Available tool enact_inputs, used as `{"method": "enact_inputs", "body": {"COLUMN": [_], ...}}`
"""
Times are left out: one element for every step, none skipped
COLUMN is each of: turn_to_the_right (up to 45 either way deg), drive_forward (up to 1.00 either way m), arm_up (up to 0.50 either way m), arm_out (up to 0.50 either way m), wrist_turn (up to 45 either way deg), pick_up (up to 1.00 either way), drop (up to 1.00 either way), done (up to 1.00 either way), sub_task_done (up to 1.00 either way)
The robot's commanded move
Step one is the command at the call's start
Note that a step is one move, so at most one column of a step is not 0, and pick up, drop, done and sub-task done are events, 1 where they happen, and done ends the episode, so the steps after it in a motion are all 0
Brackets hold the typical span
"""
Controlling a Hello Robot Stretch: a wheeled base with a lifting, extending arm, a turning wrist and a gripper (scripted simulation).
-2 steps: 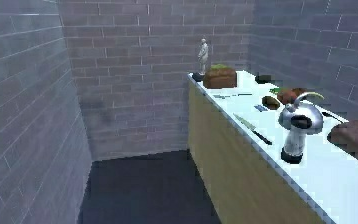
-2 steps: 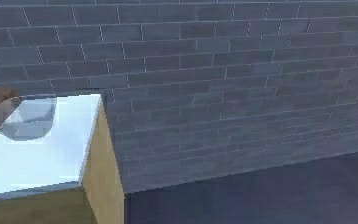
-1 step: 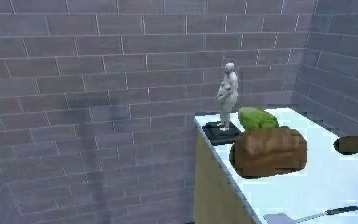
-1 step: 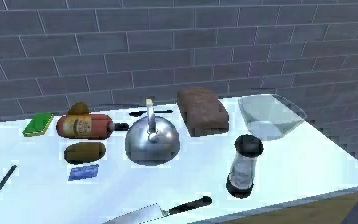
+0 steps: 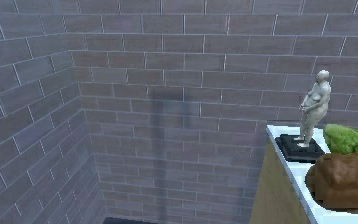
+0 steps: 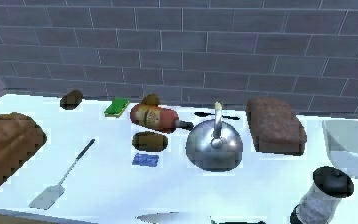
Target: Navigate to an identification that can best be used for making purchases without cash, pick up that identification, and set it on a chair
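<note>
No text, label, number or sign can be read on anything here.

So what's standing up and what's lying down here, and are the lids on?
statue, standing upright
kettle, upright, lid on
spatula, lying flat
blue card, lying flat
jar, upright, dark cap on

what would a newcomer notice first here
The shiny round metal kettle in the middle of the white tabletop in the arm side view draws the eye first, with a dark brown bread loaf just right of it. In the forward view, a pale stone statue stands at the right against the grey brick wall.
</note>
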Motion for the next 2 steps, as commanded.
{"method": "enact_inputs", "body": {"turn_to_the_right": [0.0, 0.0], "drive_forward": [0.0, 0.0], "arm_up": [0.5, 0.38], "arm_out": [0.0, 0.0], "wrist_turn": [0.0, 0.0], "pick_up": [0.0, 0.0], "drop": [0.0, 0.0], "done": [0.0, 0.0], "sub_task_done": [0.0, 0.0]}}
